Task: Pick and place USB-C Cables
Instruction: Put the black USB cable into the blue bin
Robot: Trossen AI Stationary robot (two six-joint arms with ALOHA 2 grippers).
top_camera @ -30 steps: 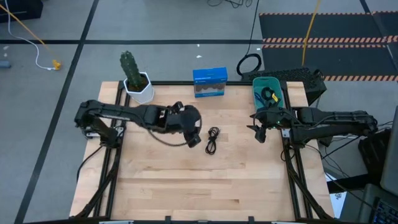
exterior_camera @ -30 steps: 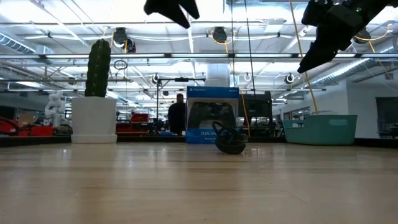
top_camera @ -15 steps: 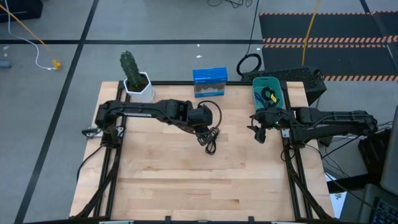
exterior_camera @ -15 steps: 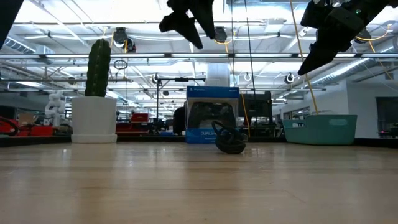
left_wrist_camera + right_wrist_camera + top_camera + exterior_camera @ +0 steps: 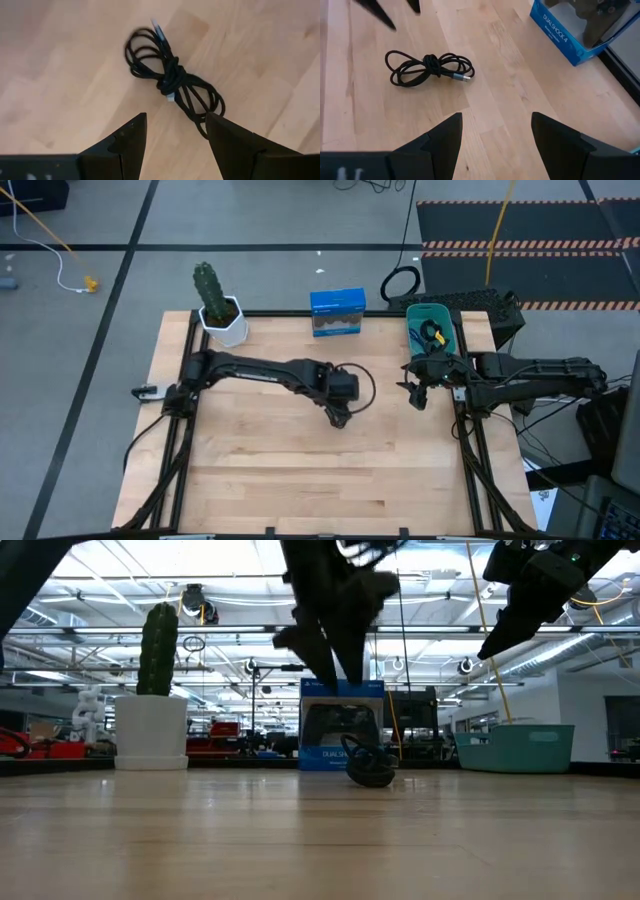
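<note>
One black USB-C cable (image 5: 172,82), tied in a small bundle, lies flat on the wooden table near its middle; it also shows in the right wrist view (image 5: 427,67) and the low view (image 5: 370,768). My left gripper (image 5: 175,135) hangs part open well above it, touching nothing. In the high view the left gripper (image 5: 340,402) covers most of the bundle. My right gripper (image 5: 413,392) waits part open in the air near the table's right edge, in front of the teal bin (image 5: 447,323). Small coiled things lie in the bin.
A blue boxed game controller (image 5: 337,312) stands at the far edge behind the cable. A white pot with a cactus (image 5: 217,308) sits at the far left corner. A large black cable ring (image 5: 400,283) lies on the floor beyond the table. Bare wood spreads toward the near edge.
My left arm has swung from the table's left half toward the right, reaching out over the black cable bundle and coming down closer to it. The cable has stayed where it was, and my right arm has kept still.
</note>
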